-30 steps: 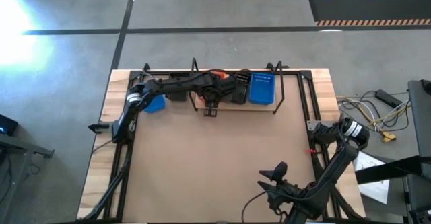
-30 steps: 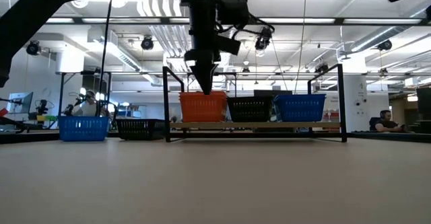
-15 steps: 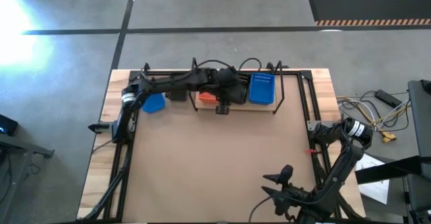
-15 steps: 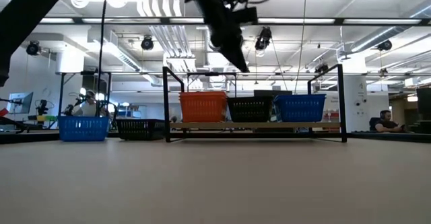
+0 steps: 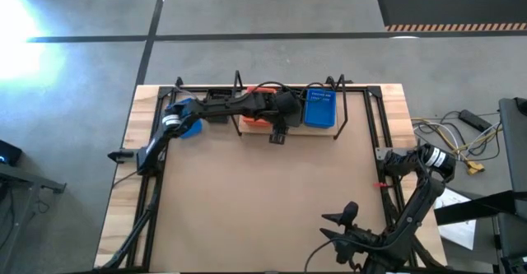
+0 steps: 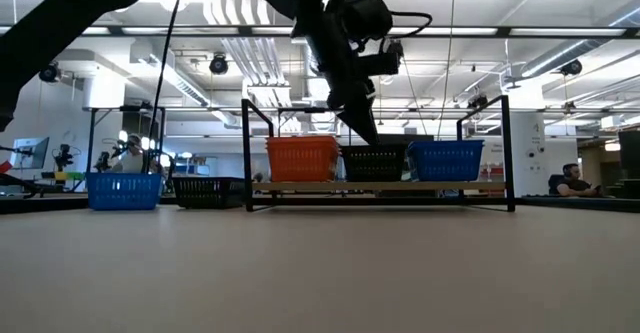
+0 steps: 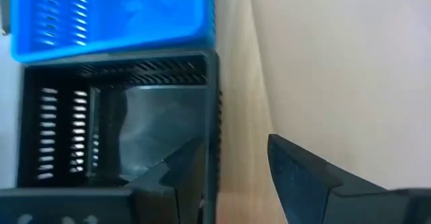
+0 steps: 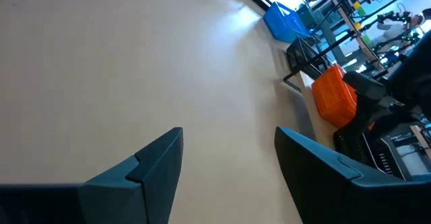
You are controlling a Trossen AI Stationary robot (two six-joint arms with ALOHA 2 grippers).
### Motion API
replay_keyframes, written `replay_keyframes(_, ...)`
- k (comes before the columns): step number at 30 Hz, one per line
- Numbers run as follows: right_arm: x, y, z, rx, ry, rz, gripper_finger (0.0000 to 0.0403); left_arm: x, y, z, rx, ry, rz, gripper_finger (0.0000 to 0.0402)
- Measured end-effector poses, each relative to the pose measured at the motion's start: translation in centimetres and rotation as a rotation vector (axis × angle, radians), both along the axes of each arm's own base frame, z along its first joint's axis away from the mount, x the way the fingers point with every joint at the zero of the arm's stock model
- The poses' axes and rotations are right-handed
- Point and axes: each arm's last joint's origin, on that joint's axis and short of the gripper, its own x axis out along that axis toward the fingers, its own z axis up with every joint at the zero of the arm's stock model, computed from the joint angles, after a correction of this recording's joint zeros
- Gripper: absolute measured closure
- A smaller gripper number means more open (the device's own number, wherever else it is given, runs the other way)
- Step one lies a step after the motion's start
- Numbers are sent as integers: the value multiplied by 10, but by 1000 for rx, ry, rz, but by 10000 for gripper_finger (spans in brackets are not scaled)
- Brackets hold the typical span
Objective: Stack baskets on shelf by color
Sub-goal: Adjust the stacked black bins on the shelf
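Industrial hall with ceiling pipes and lights is seen behind the table in the low view; a person (image 6: 572, 181) is seated far off at the right. Brown tabletop (image 5: 263, 200) is bare across its broad middle and front, so wide open room is left there. At the far edge the shelf (image 5: 288, 131) is set, a light plank with black wire posts. On it, in the low view, an orange basket (image 6: 301, 159), a black basket (image 6: 378, 162) and a blue basket (image 6: 446, 160) are lined up side by side, rims close together. Off the shelf, toward the left edge of the table, a second blue basket (image 6: 124, 189) and a second black basket (image 6: 207, 190) are seen next to each other. The left gripper (image 6: 362, 130) is stretched over the shelf and held just above the near rim of the shelf's black basket, between the orange and blue ones. In the left wrist view its fingers (image 7: 296, 173) are parted narrowly, with one over the basket's inside, the other over the plank outside the rim, and nothing gripped. The blue basket is seen touching the far wall of the black one in that view. The right gripper (image 8: 229, 157) is parked near the front right corner of the table, fingers spread wide and empty, over bare tabletop, well apart from the shelf.
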Motion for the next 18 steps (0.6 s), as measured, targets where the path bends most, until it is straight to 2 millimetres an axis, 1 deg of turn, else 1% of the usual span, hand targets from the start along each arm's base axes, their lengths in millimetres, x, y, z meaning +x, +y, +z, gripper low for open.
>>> replay_keyframes(3, 0, 0, 0, 0, 0, 0, 175, -1, 3, 0, -15, -10, 30, 263)
replay_keyframes(6, 0, 0, 0, 1, 0, 0, 175, -2, 6, -1, -40, -16, 76, 283)
replay_keyframes(9, 0, 0, 0, 2, -1, 0, 175, -3, 10, -7, -41, -16, 87, 304)
replay_keyframes(15, 0, 0, 0, 2, -1, 1, 175, -2, 10, -14, -37, -24, 87, 329)
replay_keyframes(18, 0, 0, 0, 2, -1, 1, 175, -3, 8, -17, -45, -6, 90, 347)
